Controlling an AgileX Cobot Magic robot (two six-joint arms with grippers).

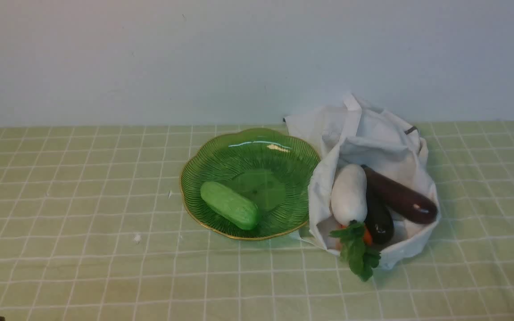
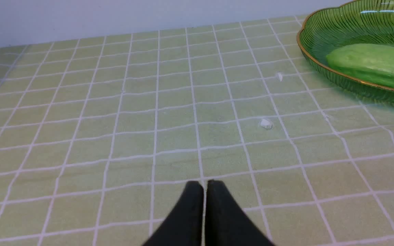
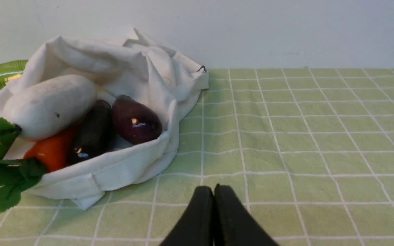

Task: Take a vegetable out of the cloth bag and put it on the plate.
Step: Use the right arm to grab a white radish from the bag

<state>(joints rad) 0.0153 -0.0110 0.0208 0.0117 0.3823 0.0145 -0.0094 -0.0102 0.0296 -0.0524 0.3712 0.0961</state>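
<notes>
The white radish (image 1: 349, 194) with green leaves (image 1: 356, 249) lies in the open white cloth bag (image 1: 373, 138), beside two dark eggplants and an orange carrot. It also shows in the right wrist view (image 3: 48, 104), inside the bag (image 3: 128, 68). The green ribbed plate (image 1: 239, 154) stands left of the bag and touches it; a light green cucumber (image 1: 230, 205) lies on it. My left gripper (image 2: 204, 186) is shut and empty, low over the cloth, left of the plate (image 2: 354, 20). My right gripper (image 3: 213, 191) is shut and empty, near the bag's front edge. Neither gripper shows in the front view.
A green checked tablecloth (image 1: 83, 200) covers the table, with a pale wall behind. Two purple eggplants (image 3: 135, 119) and the carrot (image 3: 51, 150) fill the bag next to the radish. Small white crumbs (image 2: 266, 123) lie on the cloth left of the plate.
</notes>
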